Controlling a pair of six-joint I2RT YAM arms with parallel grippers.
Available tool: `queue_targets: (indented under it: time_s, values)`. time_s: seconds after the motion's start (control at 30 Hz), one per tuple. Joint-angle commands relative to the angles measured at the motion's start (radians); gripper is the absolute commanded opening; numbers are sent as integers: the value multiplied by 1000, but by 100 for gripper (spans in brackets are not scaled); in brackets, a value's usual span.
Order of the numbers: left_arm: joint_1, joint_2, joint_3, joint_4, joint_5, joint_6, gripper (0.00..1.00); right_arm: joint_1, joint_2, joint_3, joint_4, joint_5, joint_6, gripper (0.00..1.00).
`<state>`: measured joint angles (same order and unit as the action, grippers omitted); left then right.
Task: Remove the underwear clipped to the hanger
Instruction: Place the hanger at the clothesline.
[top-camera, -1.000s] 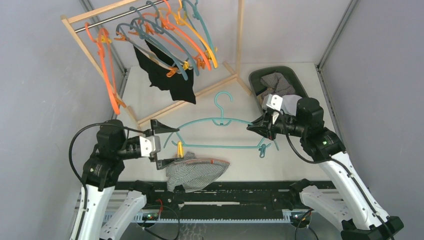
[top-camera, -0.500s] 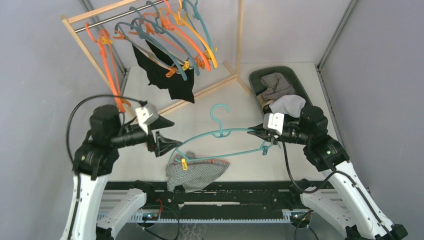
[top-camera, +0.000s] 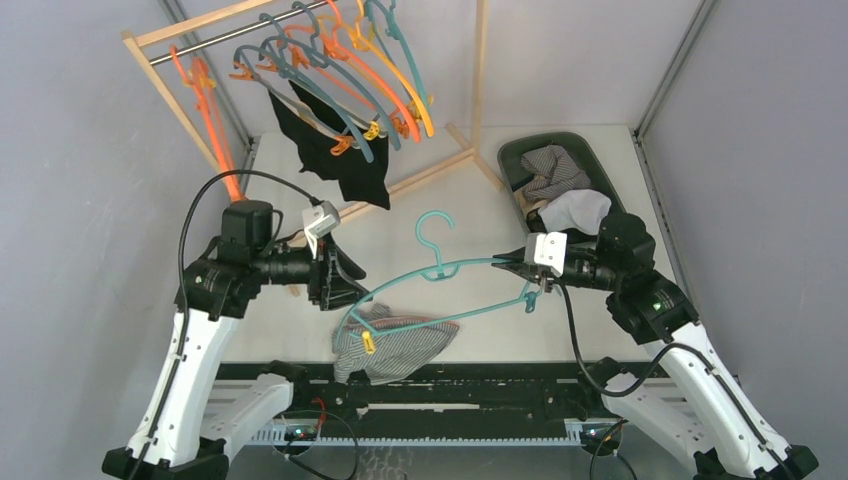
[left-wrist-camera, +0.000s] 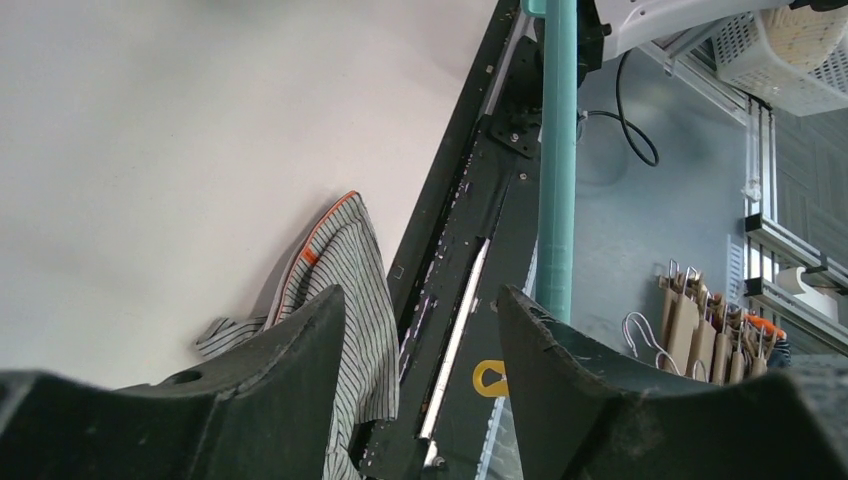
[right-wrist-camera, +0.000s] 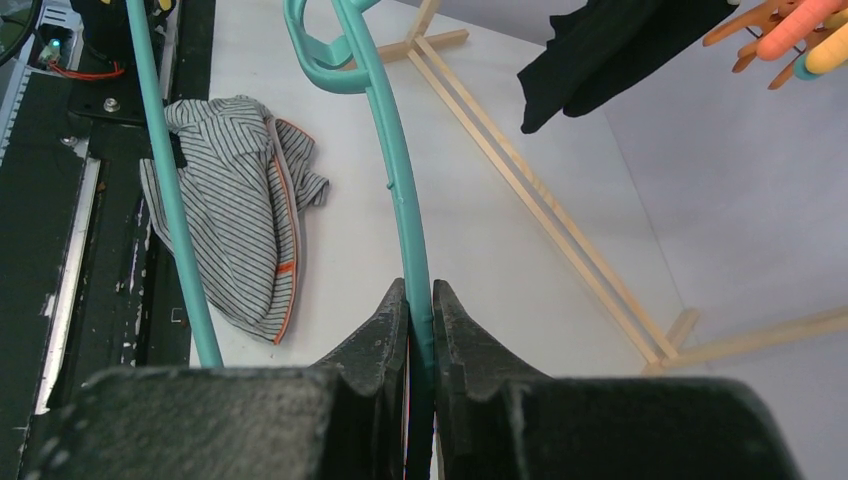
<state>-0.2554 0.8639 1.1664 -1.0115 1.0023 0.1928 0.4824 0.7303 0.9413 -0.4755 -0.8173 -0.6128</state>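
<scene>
My right gripper (top-camera: 506, 262) is shut on the right shoulder of a teal hanger (top-camera: 440, 268) and holds it tilted above the table, left end low. The right wrist view shows the fingers closed on the teal bar (right-wrist-camera: 395, 170). A grey striped brief with orange trim (top-camera: 400, 350) lies at the table's front edge under the hanger's left end. A yellow clip (top-camera: 367, 342) hangs there; I cannot tell whether it still grips the cloth. My left gripper (top-camera: 348, 283) is partly open and empty, just left of the hanger. Black underwear (top-camera: 330, 150) hangs clipped on the rack.
A wooden rack (top-camera: 475, 80) with orange, teal and yellow hangers stands at the back left. A dark green bin (top-camera: 515, 150) at the back right holds a striped cloth (top-camera: 550, 165) and a white cloth (top-camera: 578, 210). A black rail (top-camera: 500, 380) runs along the front edge.
My right gripper has tilted the hanger, left end down. My left gripper has turned and partly closed.
</scene>
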Motion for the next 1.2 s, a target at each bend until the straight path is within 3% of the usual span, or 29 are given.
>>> queue_targets:
  time_s: [0.0, 0.27, 0.67, 0.83, 0.93, 1.03, 1.07, 1.13, 1.17]
  values:
    - [-4, -33, -22, 31, 44, -29, 64, 5, 7, 5, 17, -11, -51, 0]
    - [-3, -86, -43, 101, 55, -61, 70, 10, 27, 4, -97, -80, -146, 0]
    - [-4, -125, -137, 101, 118, -44, 75, 9, 26, 6, 86, -36, 10, 0]
    - [-7, -127, -155, 101, 154, -38, 57, 9, 30, 6, 134, -9, 34, 0]
    - [-6, -133, -153, 102, 165, -27, 34, 11, 37, 6, 132, 0, 34, 0]
    - [-6, -150, -152, 115, 134, -30, 4, 10, 41, 6, 110, 6, 27, 0]
    - [-6, -159, -154, 123, 118, -34, 0, 10, 43, 5, 107, 13, 30, 0]
    - [-5, -183, -156, 129, 74, -36, 0, 9, 42, 5, 100, 26, 40, 18]
    - [-7, -196, -155, 128, 33, -35, 0, 9, 39, 5, 95, 33, 43, 35]
